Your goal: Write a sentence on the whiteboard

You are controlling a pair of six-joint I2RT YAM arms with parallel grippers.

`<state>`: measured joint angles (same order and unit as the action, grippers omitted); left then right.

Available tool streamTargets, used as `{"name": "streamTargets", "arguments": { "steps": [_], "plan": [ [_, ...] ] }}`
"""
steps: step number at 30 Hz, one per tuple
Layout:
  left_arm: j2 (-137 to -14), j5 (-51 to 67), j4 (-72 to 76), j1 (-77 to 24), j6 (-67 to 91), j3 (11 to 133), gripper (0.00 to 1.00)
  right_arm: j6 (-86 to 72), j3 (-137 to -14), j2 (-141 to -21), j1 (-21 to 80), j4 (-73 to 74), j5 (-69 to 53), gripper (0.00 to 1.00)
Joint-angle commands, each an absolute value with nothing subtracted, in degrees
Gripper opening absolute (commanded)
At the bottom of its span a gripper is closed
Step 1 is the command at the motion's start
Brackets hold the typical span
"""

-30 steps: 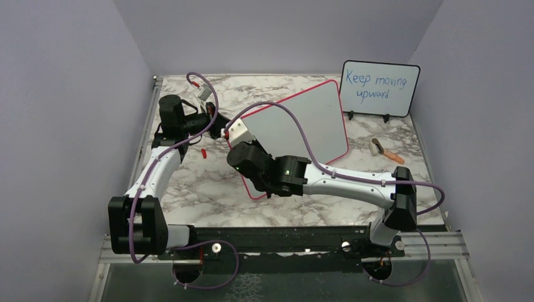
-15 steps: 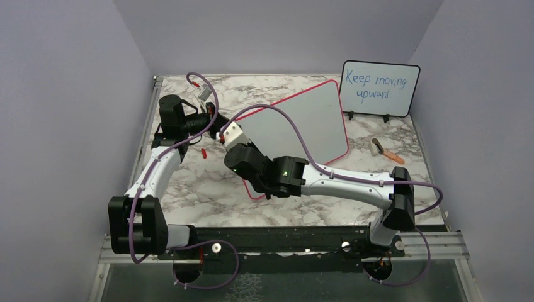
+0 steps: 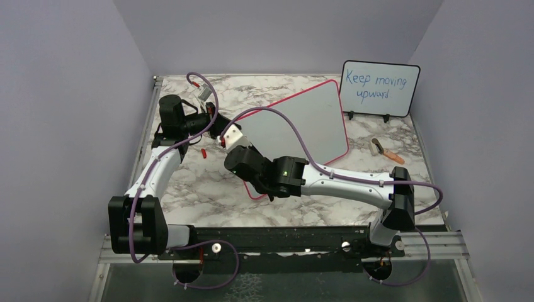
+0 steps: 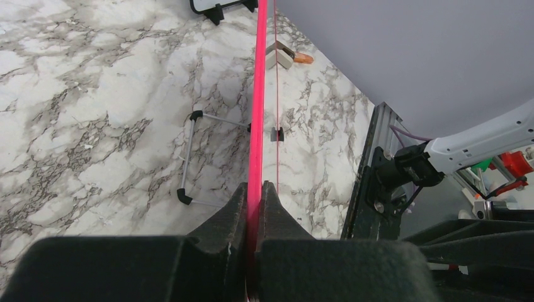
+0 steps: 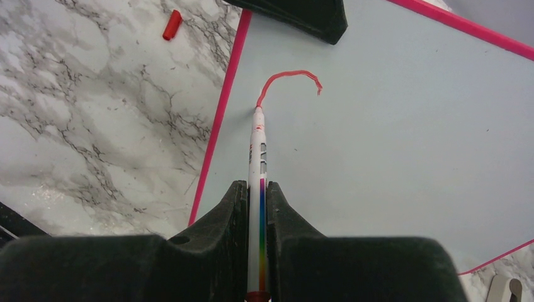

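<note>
The whiteboard (image 3: 296, 123), white with a thin red-pink frame, stands tilted in mid-table. My left gripper (image 3: 216, 128) is shut on its left frame edge; the left wrist view shows that edge (image 4: 257, 94) pinched between the jaws of the left gripper (image 4: 254, 189). My right gripper (image 3: 232, 137) is shut on a white marker (image 5: 257, 163) with a rainbow stripe. The marker's tip touches the whiteboard's face (image 5: 390, 138) near its left edge. Of the sentence, only one short curved red stroke (image 5: 286, 77) shows.
A smaller black-framed board (image 3: 380, 88) with blue writing stands at the back right. A red cap (image 3: 204, 152) lies on the marble left of the whiteboard. An eraser and an orange item (image 3: 385, 150) lie at the right. The whiteboard's wire foot (image 4: 189, 157) rests on the table.
My right gripper has shifted a little toward the front with the marker. The left arm has held still.
</note>
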<state>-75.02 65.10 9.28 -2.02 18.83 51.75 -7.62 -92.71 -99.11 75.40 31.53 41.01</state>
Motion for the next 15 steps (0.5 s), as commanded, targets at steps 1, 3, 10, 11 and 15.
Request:
{"name": "streamTargets", "arguments": {
  "steps": [1,3,10,11,15],
  "plan": [
    [-75.9,65.6,6.7,-3.5,15.3,52.0,0.0,-9.1,-91.6,-100.4,75.4,34.9,39.8,0.01],
    [-75.9,65.6,6.7,-3.5,15.2,52.0,0.0,-9.2,-91.3,-100.3,75.4,35.3,39.7,0.01],
    [-76.0,65.7,6.6,-3.6,15.2,52.0,0.0,-9.7,-90.7,-99.9,75.4,36.9,41.9,0.01],
    [-76.0,65.7,6.6,-3.5,15.2,52.0,0.0,-9.8,-90.6,-99.8,75.4,37.0,42.6,0.01],
    [-76.0,65.8,6.6,-3.6,15.2,52.0,0.0,-9.7,-90.3,-99.3,75.4,37.3,44.7,0.01]
  ]
}}
